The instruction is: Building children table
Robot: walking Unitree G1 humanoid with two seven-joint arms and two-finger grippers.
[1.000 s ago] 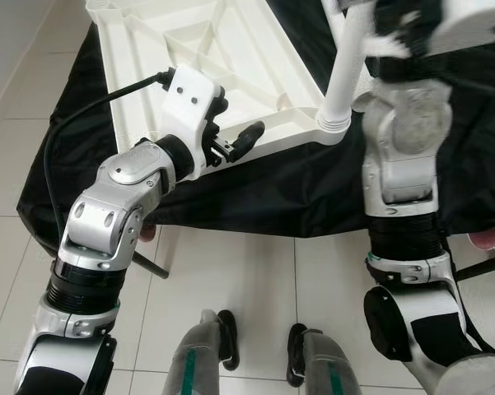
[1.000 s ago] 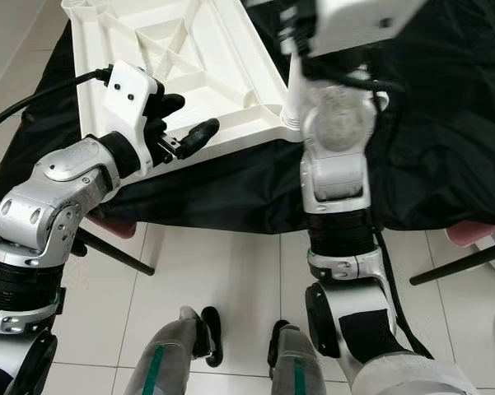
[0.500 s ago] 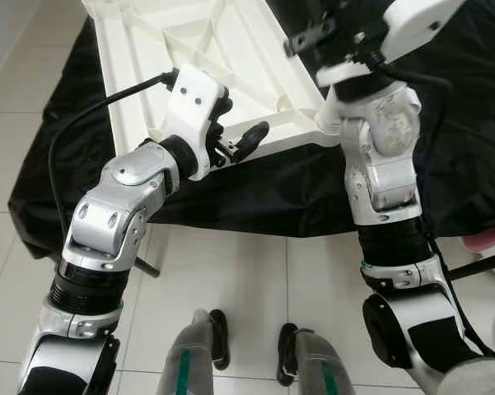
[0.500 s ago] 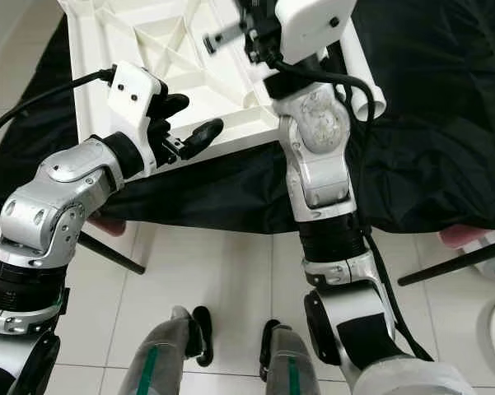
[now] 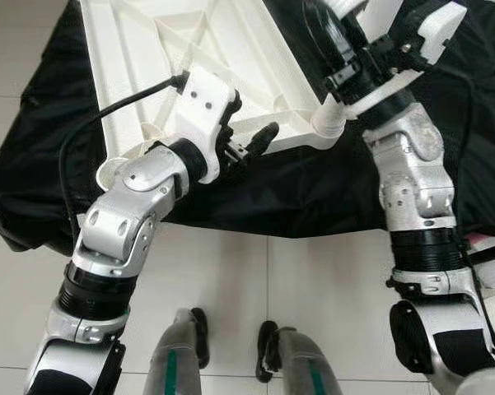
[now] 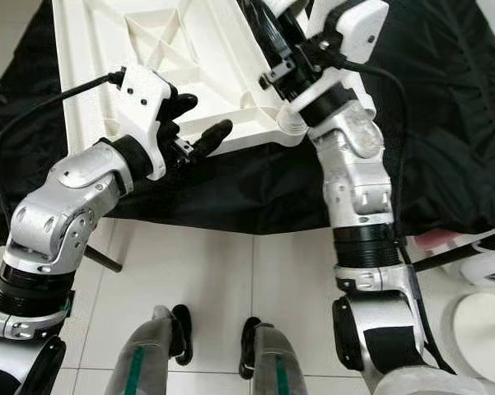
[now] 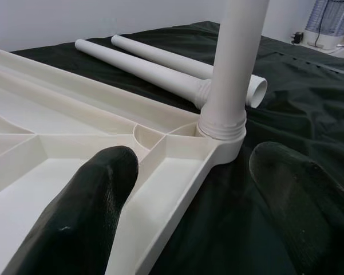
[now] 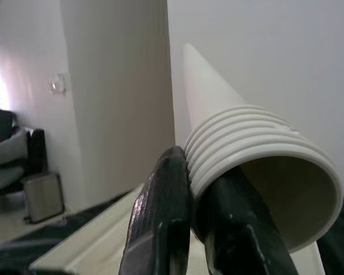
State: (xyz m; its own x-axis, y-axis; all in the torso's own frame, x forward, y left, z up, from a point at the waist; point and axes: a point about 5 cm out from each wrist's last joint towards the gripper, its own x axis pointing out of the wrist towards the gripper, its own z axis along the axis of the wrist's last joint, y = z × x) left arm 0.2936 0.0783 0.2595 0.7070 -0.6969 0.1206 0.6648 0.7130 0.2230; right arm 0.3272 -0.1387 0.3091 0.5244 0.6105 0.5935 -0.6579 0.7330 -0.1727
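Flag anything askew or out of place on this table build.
Nothing looks damaged. The white tabletop lies underside up on the black cloth, one leg standing in its corner socket. Two spare legs lie loose on the cloth. The right gripper pinches another leg's threaded end.

Right wrist cam, close-up. Right pincer (image 8: 189, 229): two black fingers (image 8: 160, 223) closed on the ribbed, threaded end of a white table leg (image 8: 257, 172). Leg is a hollow tube w/ open mouth toward the cam; its far end tapers away against a pale wall (image 8: 263, 57). Just beside it, a section of wall (image 8: 117, 86) stands upright, wider in frame. Near the lower edge, a white ribbed edge of the tabletop (image 8: 86, 240). Background, blurred: a dark seat (image 8: 11, 154) & a small grey bin (image 8: 43, 197) on the floor.
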